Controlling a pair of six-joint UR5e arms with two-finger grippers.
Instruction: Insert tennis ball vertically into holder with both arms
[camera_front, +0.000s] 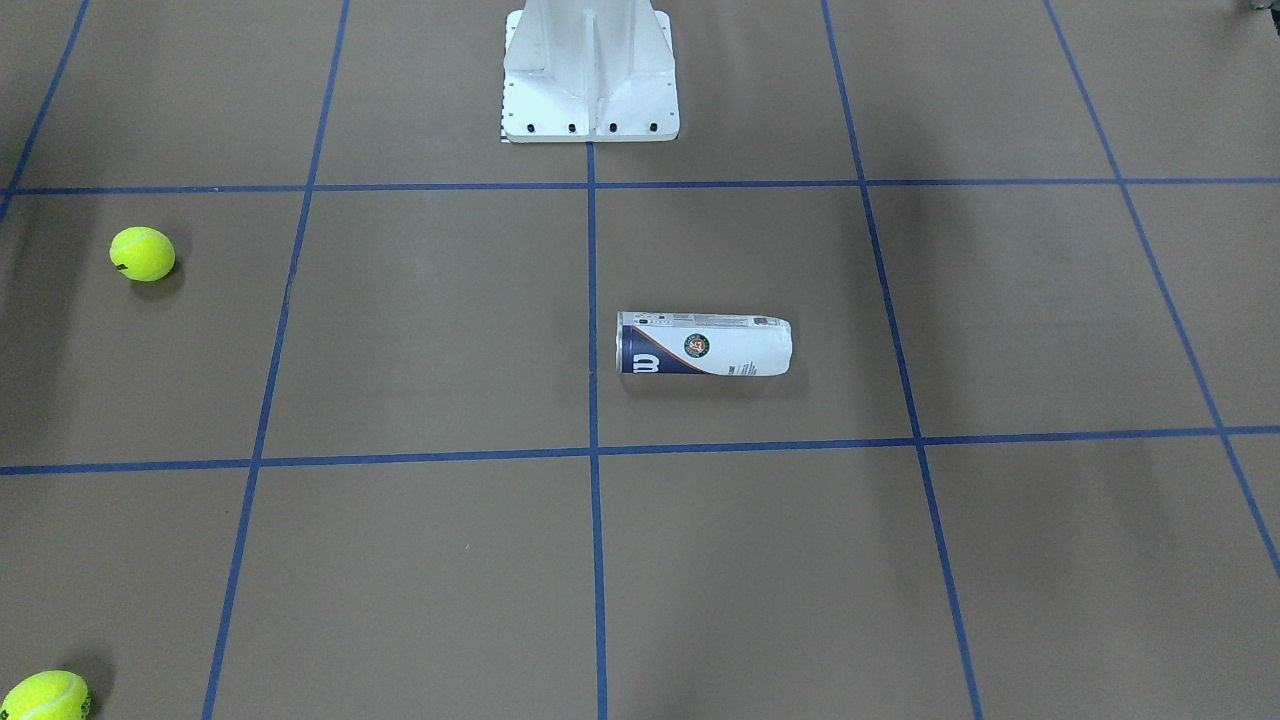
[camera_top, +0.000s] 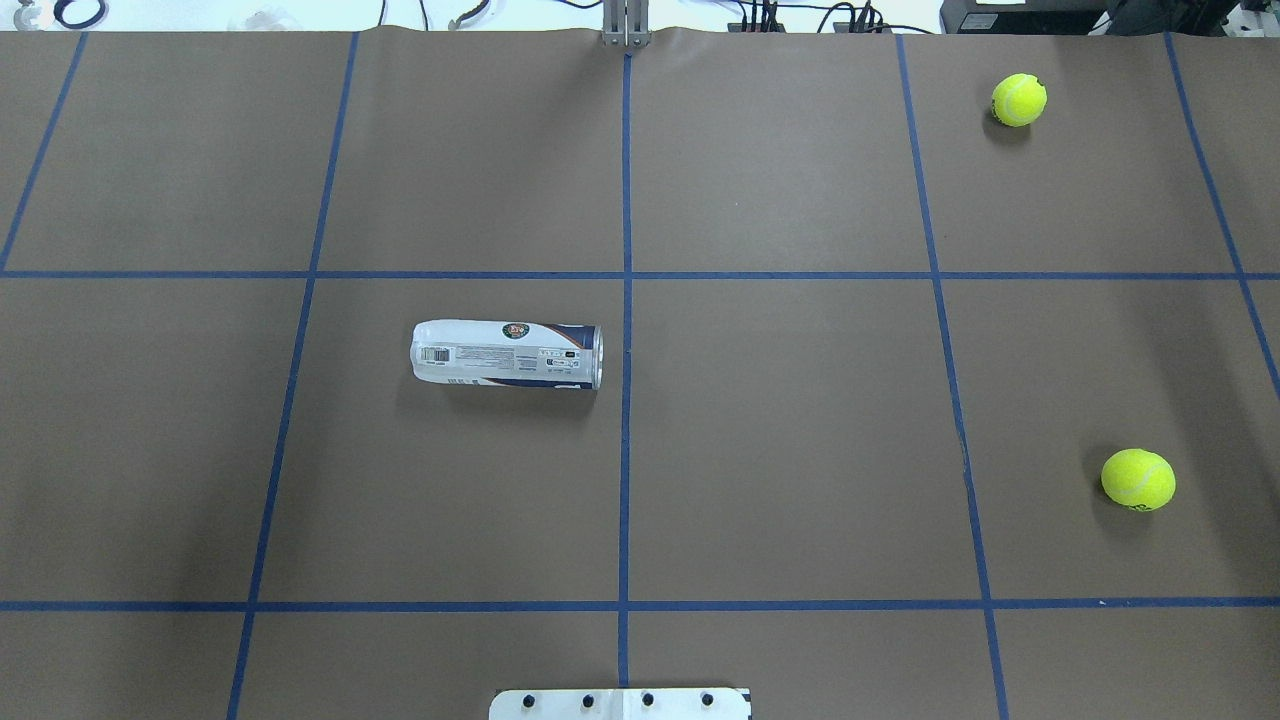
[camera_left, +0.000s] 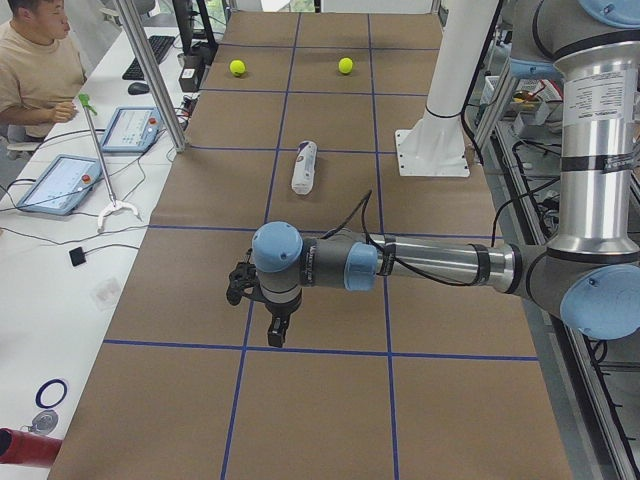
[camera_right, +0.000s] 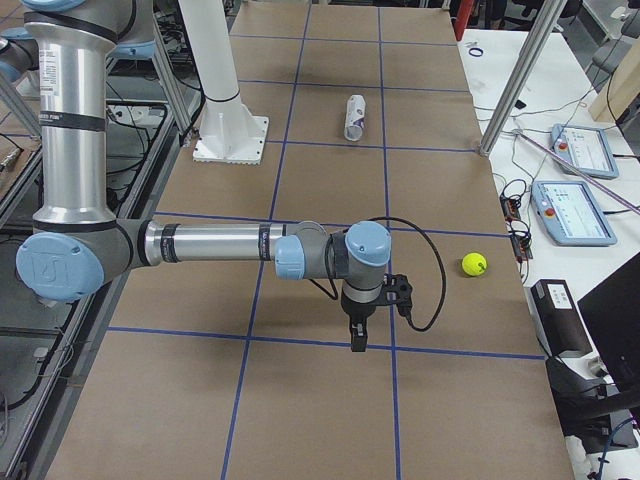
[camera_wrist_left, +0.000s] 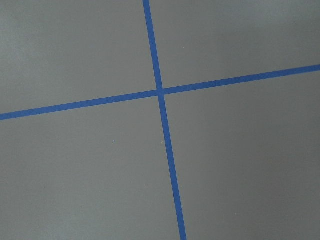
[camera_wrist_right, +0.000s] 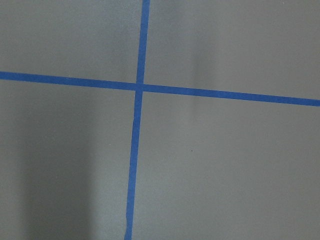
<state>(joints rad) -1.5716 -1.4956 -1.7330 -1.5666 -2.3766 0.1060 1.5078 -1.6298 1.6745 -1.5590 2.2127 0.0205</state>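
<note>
Brown table (camera_top: 800, 450), blue tape (camera_top: 626, 450) marking a grid. White base (camera_front: 590, 80) at my edge, on the centre line.

Holder (camera_top: 505, 354): lying on its side, not upright. It is on my left half, long axis across the table, navy end just beside the centre tape line and not touching it. Nothing is touching it.

Balls: both are on my right half, well apart from the holder. Near ball (camera_top: 1138, 479) lies by the right edge. Far ball (camera_top: 1019, 99) lies toward the operators' side.

Left arm (camera_left: 420, 262): forearm held level over the table, left gripper (camera_left: 275, 328) pointing down above a tape line, clear of holder and balls. Right arm (camera_right: 210, 243): same pose, right gripper (camera_right: 357, 335) pointing down, the near ball some way off. Both grippers show only in the side views, so I cannot tell how far the jaws are apart.

Both wrist views show only bare table and a tape crossing.
</note>
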